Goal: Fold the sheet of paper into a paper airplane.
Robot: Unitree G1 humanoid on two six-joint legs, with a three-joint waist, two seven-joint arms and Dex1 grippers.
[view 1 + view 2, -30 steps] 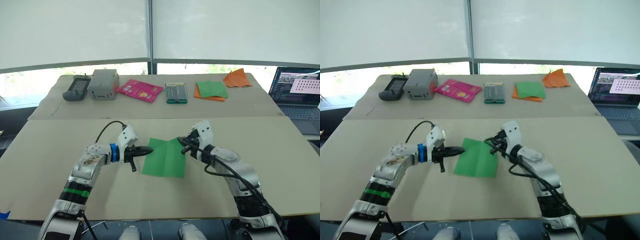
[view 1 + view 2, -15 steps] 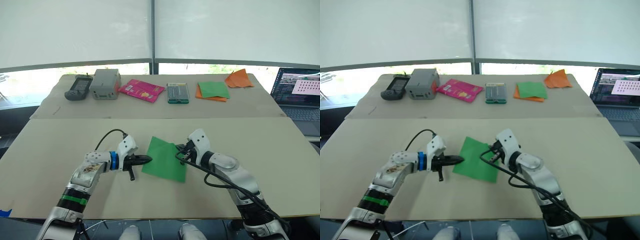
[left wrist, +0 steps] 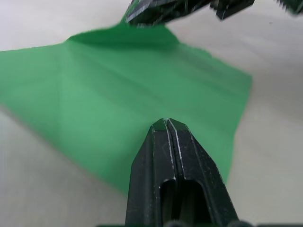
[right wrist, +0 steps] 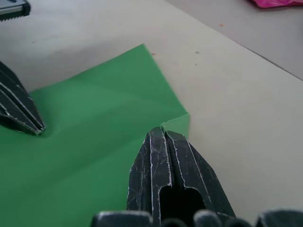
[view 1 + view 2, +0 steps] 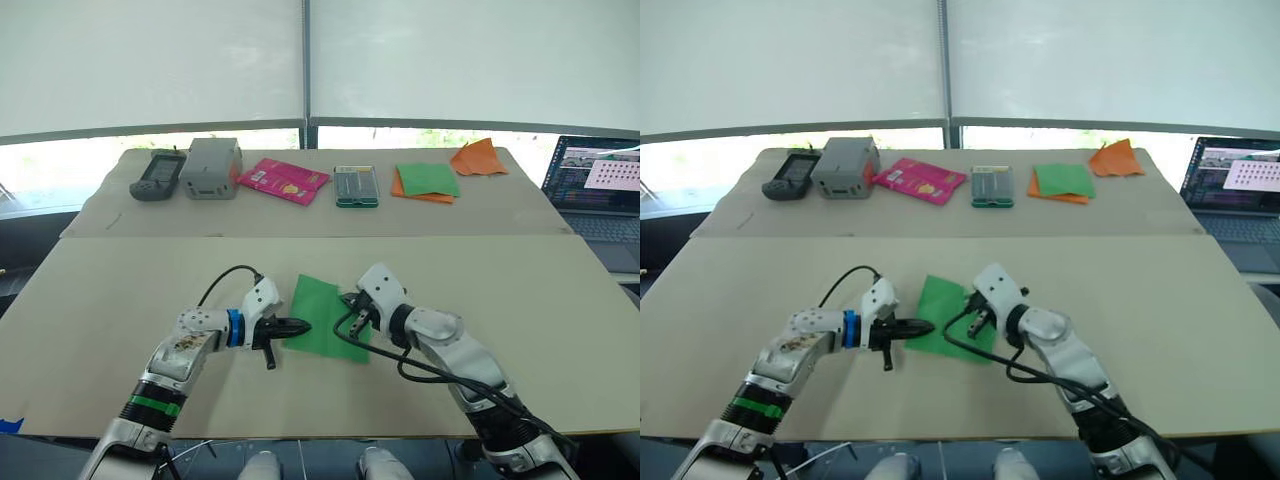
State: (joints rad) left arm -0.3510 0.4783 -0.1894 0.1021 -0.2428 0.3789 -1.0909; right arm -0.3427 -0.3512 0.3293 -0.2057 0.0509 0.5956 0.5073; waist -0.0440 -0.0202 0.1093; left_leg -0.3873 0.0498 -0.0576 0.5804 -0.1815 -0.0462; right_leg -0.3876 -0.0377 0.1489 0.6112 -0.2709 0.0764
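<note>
Head stereo pair looks forward-down over the tabletop (image 5: 120,300); wrist cams sit close, facing each other across the green sheet of paper (image 3: 118,94).

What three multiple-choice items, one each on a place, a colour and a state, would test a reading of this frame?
1. Where does the sheet of paper lie?
A. on the laptop
B. on the near table between both end effectors
C. on the floor

2. What colour is the packet on the far table?
A. pink
B. blue
C. white

3. How do the right end effector's fingers stand?
A. wide open
B. shut at the sheet's edge
C. holding a remote

Key: 1 B, the sheet lies between the left end effector and the right one. 2 A, the packet is bright pink. 3 B, the right wrist view shows the fingers closed together at the edge.
</note>
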